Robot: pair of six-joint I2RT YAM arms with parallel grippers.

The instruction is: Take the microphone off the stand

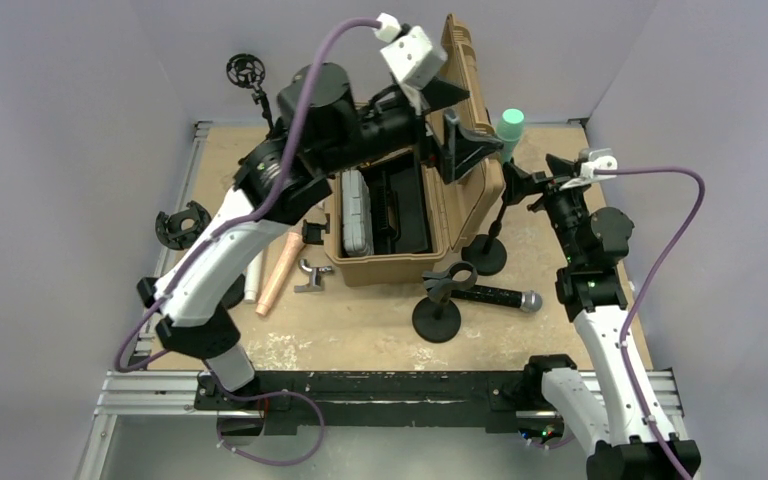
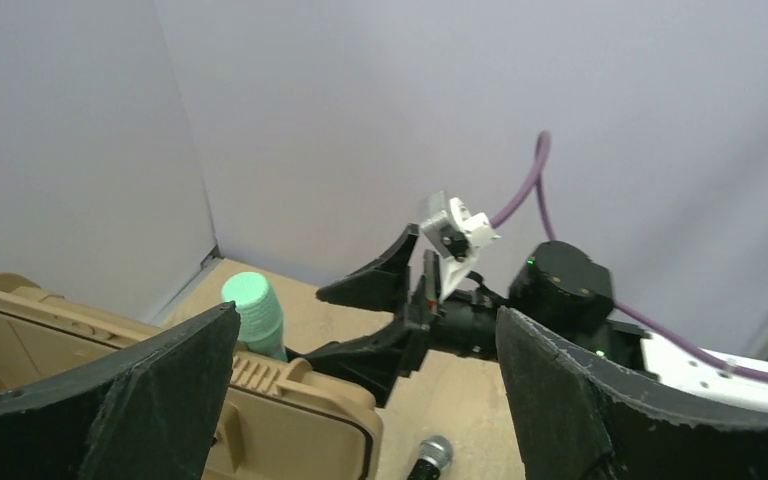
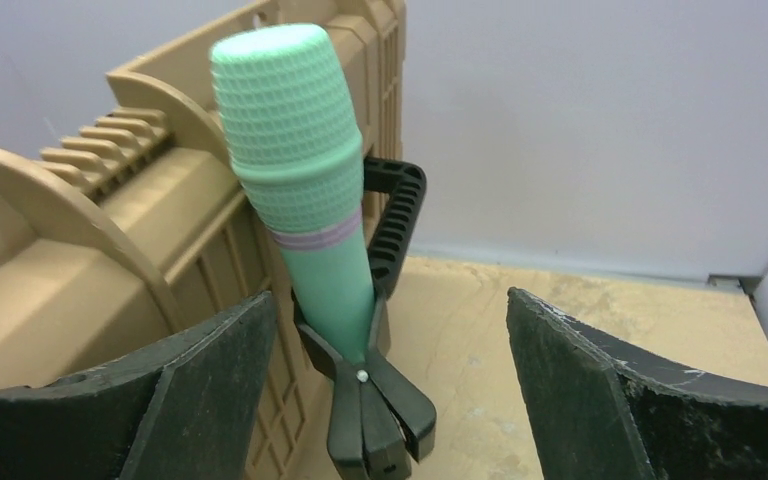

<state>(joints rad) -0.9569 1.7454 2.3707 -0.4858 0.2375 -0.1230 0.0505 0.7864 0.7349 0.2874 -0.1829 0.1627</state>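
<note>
A green microphone (image 1: pixel 510 126) stands upright in the black clip of a stand (image 1: pixel 486 254), just right of the open tan case (image 1: pixel 460 215). In the right wrist view the microphone (image 3: pixel 300 180) sits in the clip (image 3: pixel 365 400) between my right gripper's (image 3: pixel 390 390) spread fingers, nearer the left one and not touched. My right gripper (image 1: pixel 528 176) is open and empty. My left gripper (image 1: pixel 460 122) hovers open and empty over the case lid, left of the microphone (image 2: pixel 252 312). It sees the right gripper (image 2: pixel 400 320) across from it.
A second stand (image 1: pixel 437 312) with an empty clip stands in front of the case, a black microphone with a silver head (image 1: pixel 500 297) lying beside it. Tubes (image 1: pixel 278 270), a metal bracket (image 1: pixel 312 276) and black mounts (image 1: pixel 182 224) lie left of the case.
</note>
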